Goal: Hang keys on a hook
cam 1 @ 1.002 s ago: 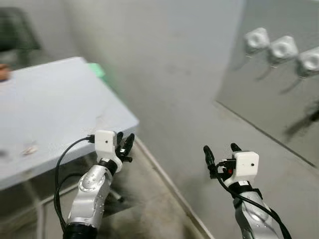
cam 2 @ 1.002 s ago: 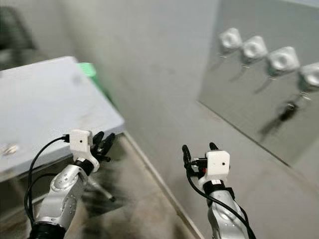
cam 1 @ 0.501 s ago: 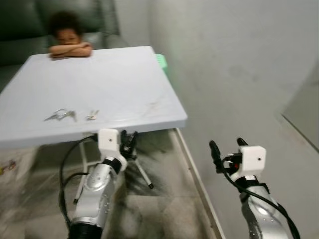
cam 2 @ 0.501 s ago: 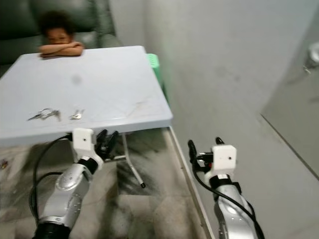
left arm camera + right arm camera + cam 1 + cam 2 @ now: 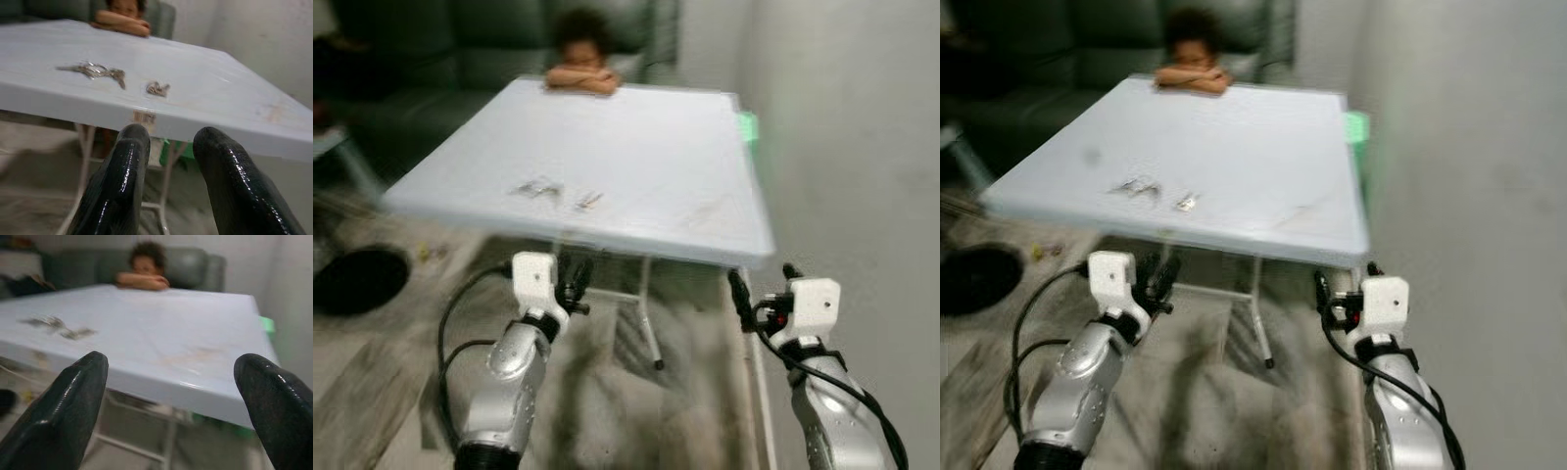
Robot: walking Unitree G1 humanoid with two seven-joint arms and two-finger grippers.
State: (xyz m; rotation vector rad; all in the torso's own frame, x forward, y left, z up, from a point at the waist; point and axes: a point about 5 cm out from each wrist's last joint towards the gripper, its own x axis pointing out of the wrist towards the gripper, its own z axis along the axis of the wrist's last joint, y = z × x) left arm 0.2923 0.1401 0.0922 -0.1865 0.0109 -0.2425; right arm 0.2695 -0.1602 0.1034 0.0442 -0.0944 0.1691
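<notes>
Left wrist view puts the keys [image 5: 93, 70] on the white table [image 5: 205, 98], lying flat a little in from the near edge, with a smaller key piece [image 5: 157, 88] just beside them; in the head views the same 2 clusters lie toward the robot's left half of the tabletop, well apart from the person [image 5: 579, 59] leaning on the far edge. Nothing is picked up yet, so the step in hand is, by my judgement, the approach to the table for a grasp. To do it well the robot should stop square to the near edge, let the blur settle, then bring the left gripper [image 5: 571, 284] over the tabletop and come down on the ring end of the bunch, since flat keys on a smooth top will likely slide if pushed from the side. Care is needed not to sweep the smaller piece off the edge, and to stay clear of the person's arms.

Both arms are bent at the elbow and held forward, short of the table's edge. The left gripper points about level toward the table, its 2 fingers a narrow gap apart and holding nothing. The right gripper [image 5: 760, 290] sits near the table's right corner, fingers spread wide and empty
</notes>
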